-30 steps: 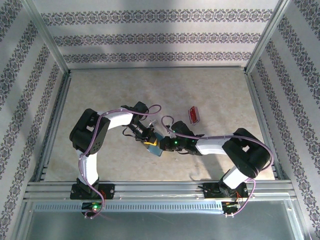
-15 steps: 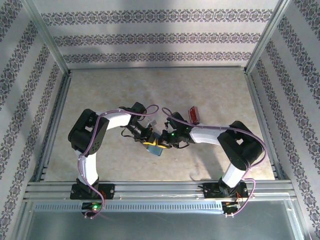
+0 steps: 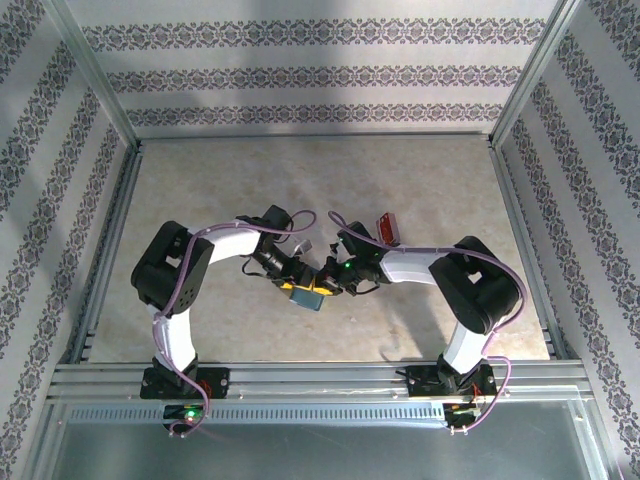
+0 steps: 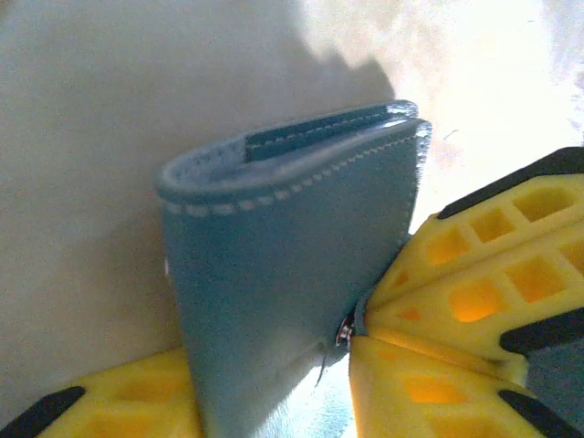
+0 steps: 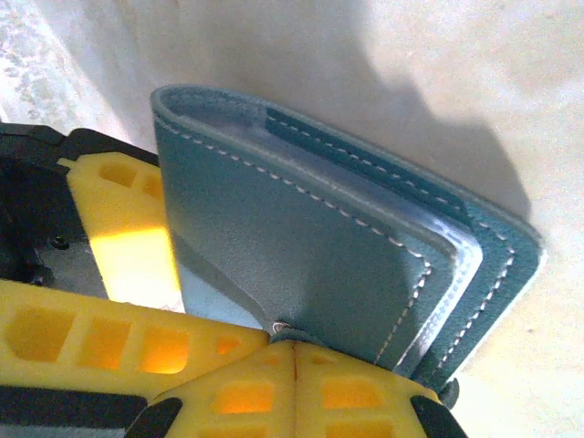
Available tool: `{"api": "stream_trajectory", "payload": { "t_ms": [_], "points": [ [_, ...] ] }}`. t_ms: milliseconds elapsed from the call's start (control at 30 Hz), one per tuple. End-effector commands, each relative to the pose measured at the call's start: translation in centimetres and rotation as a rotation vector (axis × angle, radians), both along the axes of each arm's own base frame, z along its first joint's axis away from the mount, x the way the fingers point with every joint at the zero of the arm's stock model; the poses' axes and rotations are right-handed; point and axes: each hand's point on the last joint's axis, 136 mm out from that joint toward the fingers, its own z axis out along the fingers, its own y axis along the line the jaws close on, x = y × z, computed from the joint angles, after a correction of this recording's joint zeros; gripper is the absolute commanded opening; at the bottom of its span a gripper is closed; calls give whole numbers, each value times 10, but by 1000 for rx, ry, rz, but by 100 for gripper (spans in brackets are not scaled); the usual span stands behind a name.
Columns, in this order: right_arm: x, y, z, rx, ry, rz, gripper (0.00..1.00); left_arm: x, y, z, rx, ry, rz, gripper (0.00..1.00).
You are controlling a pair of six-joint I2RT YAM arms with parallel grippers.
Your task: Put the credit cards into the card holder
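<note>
Between left jaws: holder [image 4: 283, 274], folded, clamped by right gripper. Right gripper [image 5: 294, 365] pinched shut on front flap [image 5: 301, 246] edge. Best, likely: peel flap slowly. Red card [image 3: 388, 229] lies beyond right jaws.

Folded card holder [image 4: 274, 274] between yellow fingers [image 4: 456, 301]

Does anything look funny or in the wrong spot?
Yes. The card holder is folded almost shut instead of lying open, pinched by the right gripper. A red card lies apart on the table, not in a pocket yet.
</note>
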Motion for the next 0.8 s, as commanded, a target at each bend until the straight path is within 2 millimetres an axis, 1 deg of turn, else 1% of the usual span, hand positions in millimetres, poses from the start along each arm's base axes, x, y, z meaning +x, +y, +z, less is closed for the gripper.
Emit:
{"api": "stream_trajectory", "payload": {
  "t_ms": [0,67,133,233,300,333,400,467,533,567,600,633,700,767],
  "points": [
    [4,-24,-54,-206,-51,-50,0,4,24,-7,149,-76,-8,46],
    [3,-22,-51,-200,-61,-42,0,5,22,0,137,-84,-8,46],
    [5,-20,-45,-191,-80,-41,1,5,17,7,110,-72,-4,38],
    [10,-18,-36,-178,-107,-48,1,5,12,15,99,-69,-9,22],
    [12,-17,-32,-169,-113,-55,1,7,10,21,88,-85,-11,14],
    [13,-16,-30,-165,-115,-58,1,8,9,23,85,-89,-8,11],
    [14,-14,-26,-148,-121,-56,1,7,8,21,75,-77,-9,9],
    [15,-10,-20,-127,-136,-55,1,8,6,24,69,-73,-17,7],
    [16,-8,-13,-111,-152,-49,2,11,9,34,86,-103,-36,8],
    [17,-9,-11,-112,-157,-48,2,13,11,37,99,-124,-41,11],
    [18,-9,-10,-112,-162,-51,2,14,15,37,117,-146,-41,18],
    [18,-10,-9,-113,-164,-53,2,15,18,36,125,-159,-40,25],
    [18,-9,-7,-106,-168,-49,4,9,20,27,130,-143,-40,33],
    [18,-7,-2,-95,-185,-40,6,5,22,18,137,-123,-45,38]
  ]
}}
